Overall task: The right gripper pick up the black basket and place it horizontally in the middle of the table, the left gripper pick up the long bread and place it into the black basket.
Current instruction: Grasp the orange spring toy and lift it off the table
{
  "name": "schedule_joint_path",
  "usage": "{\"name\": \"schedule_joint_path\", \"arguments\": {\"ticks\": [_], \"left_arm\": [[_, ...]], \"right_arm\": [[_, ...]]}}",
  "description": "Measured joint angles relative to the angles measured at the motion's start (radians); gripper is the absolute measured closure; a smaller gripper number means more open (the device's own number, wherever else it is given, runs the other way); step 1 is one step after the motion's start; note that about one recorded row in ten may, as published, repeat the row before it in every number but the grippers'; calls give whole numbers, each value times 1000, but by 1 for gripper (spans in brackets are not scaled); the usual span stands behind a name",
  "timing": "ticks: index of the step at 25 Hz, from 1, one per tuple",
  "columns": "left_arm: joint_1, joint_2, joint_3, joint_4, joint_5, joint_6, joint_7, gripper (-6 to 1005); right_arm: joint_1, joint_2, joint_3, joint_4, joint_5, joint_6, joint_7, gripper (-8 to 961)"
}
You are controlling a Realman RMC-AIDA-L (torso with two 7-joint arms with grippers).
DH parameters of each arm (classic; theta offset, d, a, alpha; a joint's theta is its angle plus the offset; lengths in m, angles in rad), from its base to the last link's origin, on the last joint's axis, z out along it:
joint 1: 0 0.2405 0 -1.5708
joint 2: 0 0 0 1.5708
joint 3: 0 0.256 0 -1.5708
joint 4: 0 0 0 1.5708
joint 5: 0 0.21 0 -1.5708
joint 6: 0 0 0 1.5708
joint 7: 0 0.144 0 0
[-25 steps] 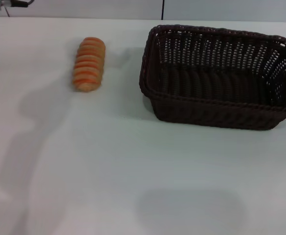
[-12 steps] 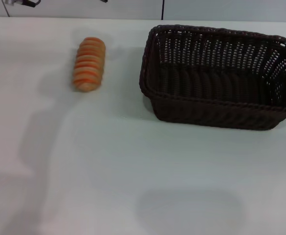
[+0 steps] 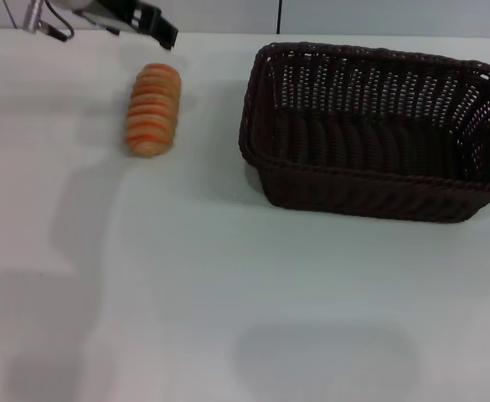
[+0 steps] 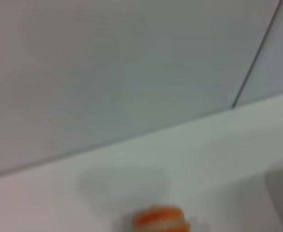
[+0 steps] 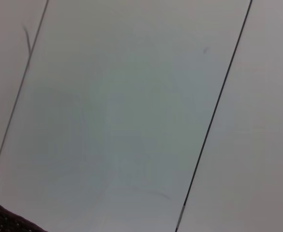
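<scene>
The long bread (image 3: pixel 152 109), an orange-tan ridged loaf, lies on the white table (image 3: pixel 228 293) at the far left, its length running away from me. The black basket (image 3: pixel 370 180) stands upright to its right, long side across the table, with nothing inside. My left gripper (image 3: pixel 148 23) hangs just beyond the bread's far end, only partly in the head view. In the left wrist view the bread's end (image 4: pixel 160 220) shows low in the picture. The right gripper is out of view; its wrist view catches only a corner of the basket (image 5: pixel 1 220).
A pale wall with dark seams (image 3: pixel 278 15) runs behind the table's far edge. A broad stretch of bare tabletop lies in front of the bread and the basket.
The left gripper has come into the head view at the top left, nearing the far end of the bread. Its shadow on the table has shifted. Bread and basket have not moved.
</scene>
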Motion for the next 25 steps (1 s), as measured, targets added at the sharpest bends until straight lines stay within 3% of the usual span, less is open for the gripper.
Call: {"name": "schedule_joint_path", "arguments": {"ticks": [14,25], "left_arm": [[-10,-1,34,-219,1,-106,0,223],[-20,-8,37,-312,-2,-181,1,242]], "right_arm": [[12,-1,-3,5,3,36,7,677],[29,-2,-10,11,-2,39,11,677]]}}
